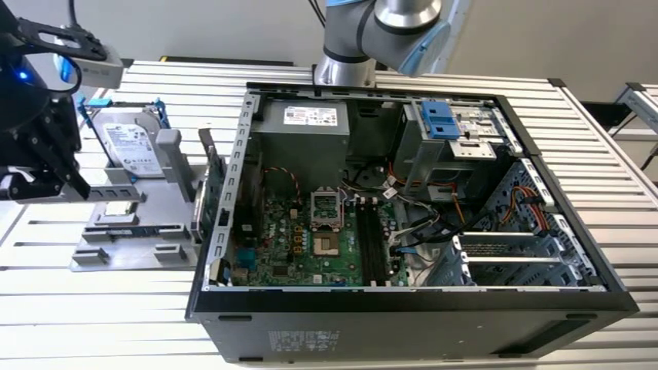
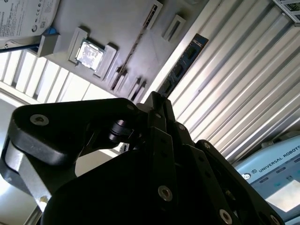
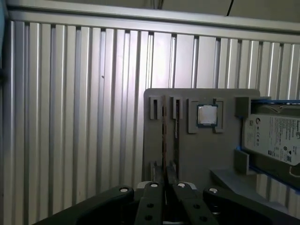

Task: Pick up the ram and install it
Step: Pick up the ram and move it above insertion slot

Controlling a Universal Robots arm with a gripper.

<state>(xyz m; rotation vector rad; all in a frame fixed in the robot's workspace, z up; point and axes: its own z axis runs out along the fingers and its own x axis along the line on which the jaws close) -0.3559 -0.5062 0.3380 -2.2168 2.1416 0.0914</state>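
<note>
The ram (image 2: 183, 64), a thin blue-green stick with dark chips, juts out from between my gripper's (image 2: 157, 99) black fingers. It hangs over the edge of the grey parts fixture (image 2: 117, 23) and the slatted table. In the first wrist view the ram (image 3: 164, 136) shows edge-on, rising from my gripper (image 3: 164, 185) across the fixture (image 3: 197, 154). In the exterior view my gripper (image 1: 31, 185) hangs at the far left above the fixture (image 1: 123, 254), well away from the open computer case (image 1: 411, 308). The motherboard's long black slots (image 1: 370, 243) lie inside the case.
On the fixture lie a silver hard drive in a blue frame (image 1: 134, 150) and a small square processor (image 3: 206, 115). A green expansion card (image 1: 214, 181) stands upright between the fixture and the case wall. The arm's base (image 1: 344, 69) rises behind the case.
</note>
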